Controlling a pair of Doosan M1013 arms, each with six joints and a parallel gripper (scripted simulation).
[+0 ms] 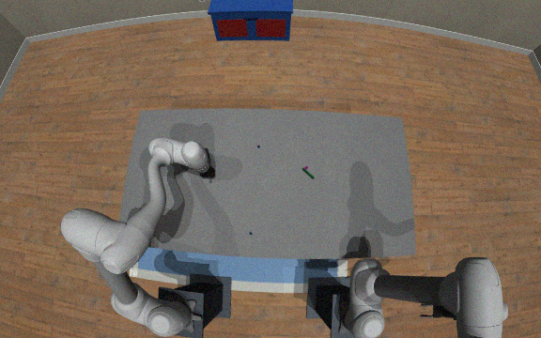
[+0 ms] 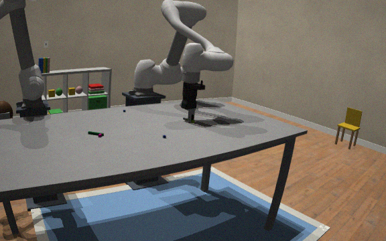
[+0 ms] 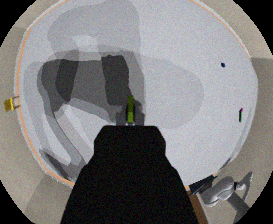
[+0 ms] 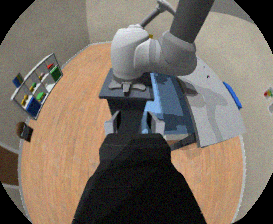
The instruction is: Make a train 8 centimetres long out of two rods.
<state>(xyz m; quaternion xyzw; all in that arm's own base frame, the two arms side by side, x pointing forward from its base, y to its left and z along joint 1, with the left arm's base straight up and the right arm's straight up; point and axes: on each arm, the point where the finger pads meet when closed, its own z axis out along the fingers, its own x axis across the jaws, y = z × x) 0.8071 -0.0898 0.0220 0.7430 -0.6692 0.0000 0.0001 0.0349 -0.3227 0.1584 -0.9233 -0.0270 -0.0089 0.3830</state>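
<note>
Partly closed, my left gripper [image 1: 210, 179] [image 2: 191, 119] [image 3: 130, 109] points down at the table [image 1: 280, 207] [image 2: 129, 147] [image 3: 172, 145], its fingers close together at either side of a lime rod [image 2: 192, 122] [image 3: 130, 107]. Whether I am pinching that rod or only straddling it, I cannot tell.

To the right of it, in the top view, comes one blue rod [image 1: 251, 233] [image 2: 124, 110] near my arms' side of the table, then another blue rod [image 1: 258, 146] [image 2: 164, 136] [image 3: 223, 65] towards the far side. Farther right are a green rod [image 1: 309, 174] [image 2: 94, 133] [image 3: 240, 116] and a small magenta rod [image 1: 306, 167] [image 2: 100, 135] [image 3: 241, 109] at one end of it, set at an angle; contact between them is too small to judge.

My right gripper [image 1: 424, 310] [image 4: 133, 116] is spread wide, with nothing between its fingers, off the table.

My left wrist view shows the lime rod lengthwise between the fingers; from the top the gripper covers it, and the exterior view gives just a speck of lime at the tips. The exterior view also shows a yellow chair [image 2: 348, 126] standing beyond the table, and its seat is missing from the top view.
</note>
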